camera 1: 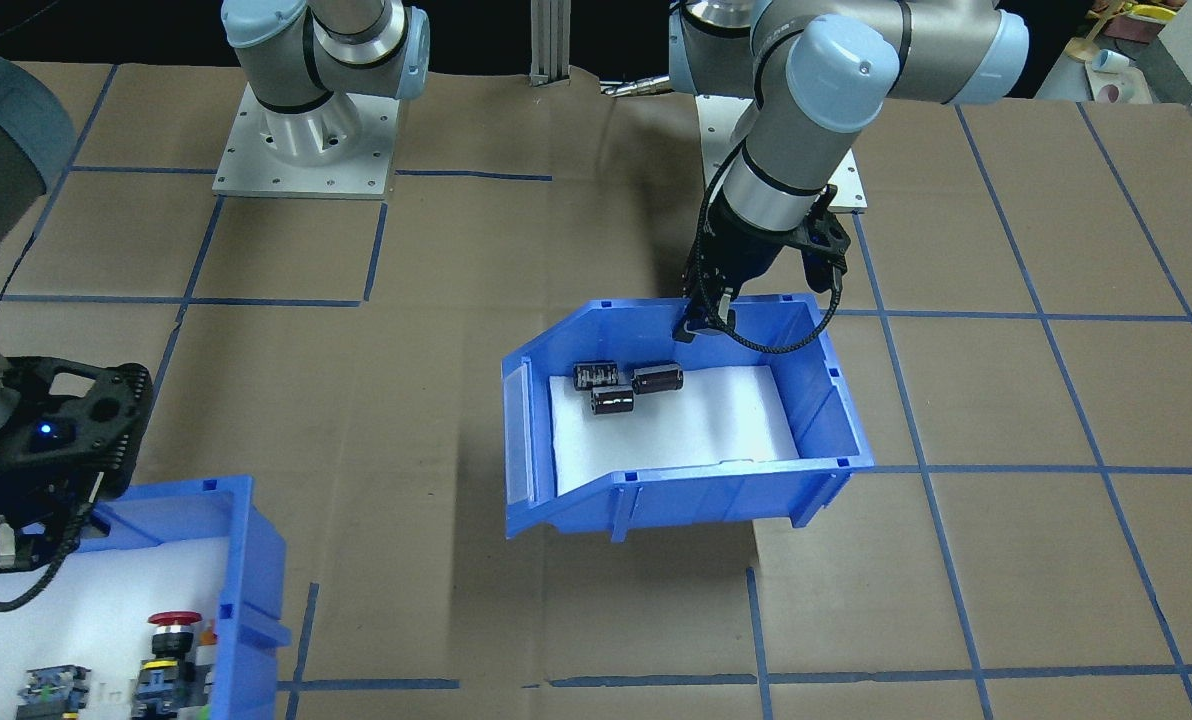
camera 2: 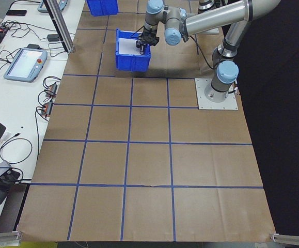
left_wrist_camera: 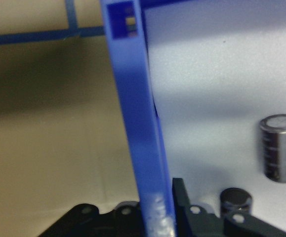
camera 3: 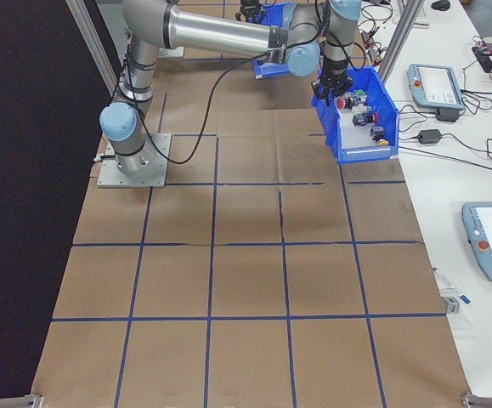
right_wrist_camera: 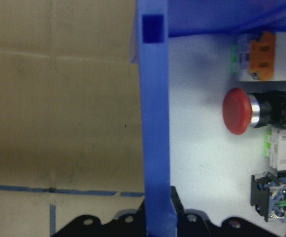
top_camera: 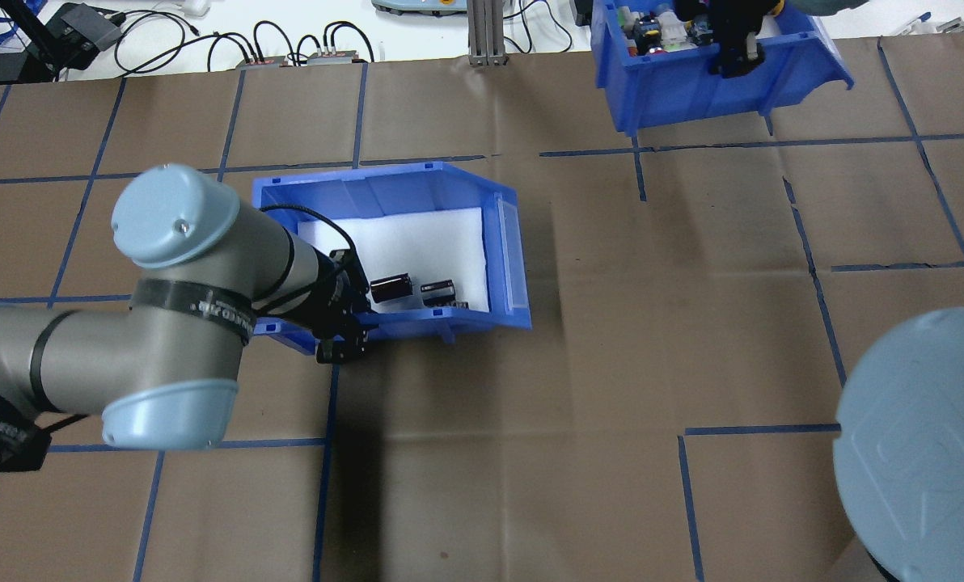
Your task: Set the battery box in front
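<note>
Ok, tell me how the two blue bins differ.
The battery box holds three dark cylinders on white foam; the switch bin holds push-button switches, one red-capped. The left gripper clamps the battery box's wall; the right gripper clamps the switch bin's wall. The switch bin sits farther from the robot. Both are blue plastic, foam-lined.

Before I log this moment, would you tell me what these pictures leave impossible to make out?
- Third cell in the battery box: overhead view, hidden behind the left gripper and the near wall.
- Right gripper fingertips: front-facing view, behind the switch bin wall.
- Print on the cells: too small everywhere, blurred in the left wrist view.
- Switch bin's full contents: cut off by frame edges.
</note>
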Robot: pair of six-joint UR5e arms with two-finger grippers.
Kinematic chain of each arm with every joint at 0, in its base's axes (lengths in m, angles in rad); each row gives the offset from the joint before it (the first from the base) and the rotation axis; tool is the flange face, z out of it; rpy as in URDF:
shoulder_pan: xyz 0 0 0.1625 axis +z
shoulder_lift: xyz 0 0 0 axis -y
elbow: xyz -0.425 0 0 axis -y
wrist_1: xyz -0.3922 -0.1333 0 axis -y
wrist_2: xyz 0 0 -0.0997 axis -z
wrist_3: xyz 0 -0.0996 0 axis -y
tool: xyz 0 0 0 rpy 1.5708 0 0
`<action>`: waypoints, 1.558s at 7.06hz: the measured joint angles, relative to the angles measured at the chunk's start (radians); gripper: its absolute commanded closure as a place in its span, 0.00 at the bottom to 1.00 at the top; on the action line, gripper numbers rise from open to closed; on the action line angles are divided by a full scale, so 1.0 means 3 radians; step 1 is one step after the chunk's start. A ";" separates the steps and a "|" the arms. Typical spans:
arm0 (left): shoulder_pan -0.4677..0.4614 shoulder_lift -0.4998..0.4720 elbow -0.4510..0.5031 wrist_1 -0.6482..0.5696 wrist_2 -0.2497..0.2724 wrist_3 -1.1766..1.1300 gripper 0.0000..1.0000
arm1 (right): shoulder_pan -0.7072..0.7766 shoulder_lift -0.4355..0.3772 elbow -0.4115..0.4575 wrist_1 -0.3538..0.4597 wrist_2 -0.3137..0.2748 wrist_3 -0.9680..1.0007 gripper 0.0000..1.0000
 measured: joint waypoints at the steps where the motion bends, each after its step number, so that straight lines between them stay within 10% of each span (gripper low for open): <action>1: -0.0016 -0.0227 0.0239 -0.0019 -0.0012 0.0017 1.00 | -0.0146 -0.0130 0.0207 -0.0001 0.0023 -0.0147 0.95; 9: -0.0557 -0.1469 0.1332 0.0049 -0.0245 -0.0241 0.99 | -0.0490 -0.1302 0.2031 -0.0441 -0.0004 -0.0064 0.93; 10: -0.0586 -0.1523 0.1359 0.0051 -0.0249 -0.0261 0.84 | -0.0477 -0.1340 0.2063 -0.0454 -0.0015 0.0040 0.93; 11: -0.0610 -0.1544 0.1367 0.0044 -0.0241 -0.0269 0.23 | -0.0455 -0.1372 0.2078 -0.0456 -0.0019 0.0122 0.93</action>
